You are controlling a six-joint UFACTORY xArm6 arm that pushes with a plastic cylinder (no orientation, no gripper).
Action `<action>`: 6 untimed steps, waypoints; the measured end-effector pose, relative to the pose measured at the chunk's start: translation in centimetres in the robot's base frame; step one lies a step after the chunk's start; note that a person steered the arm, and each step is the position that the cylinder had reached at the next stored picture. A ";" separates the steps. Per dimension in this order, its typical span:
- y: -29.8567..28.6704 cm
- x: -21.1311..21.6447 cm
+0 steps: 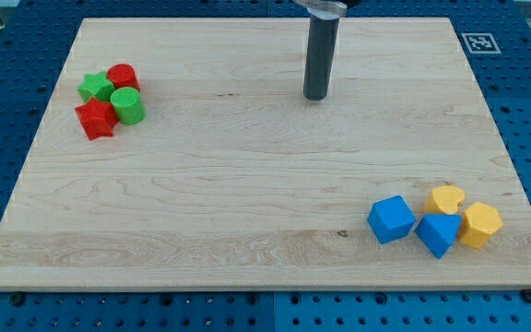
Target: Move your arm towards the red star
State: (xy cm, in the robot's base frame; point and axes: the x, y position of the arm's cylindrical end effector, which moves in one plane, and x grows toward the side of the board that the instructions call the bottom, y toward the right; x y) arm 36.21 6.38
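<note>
The red star (96, 119) lies near the view's left edge of the wooden board, at the lower left of a tight cluster. With it are a green star (95, 88), a red cylinder (123, 77) and a green cylinder (128, 106). My tip (316, 96) rests on the board at the view's top centre, far to the right of the red star and a little higher. It touches no block.
A second cluster sits at the view's lower right: a blue cube (391, 219), a blue triangular block (438, 233), a yellow heart (446, 198) and a yellow hexagon (480, 224). The wooden board (247, 203) lies on a blue pegboard; a marker tag (480, 41) is at the top right.
</note>
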 end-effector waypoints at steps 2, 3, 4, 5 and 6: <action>-1.9 -0.5; -5.2 2.4; -8.7 5.9; -13.5 9.2; -20.3 11.8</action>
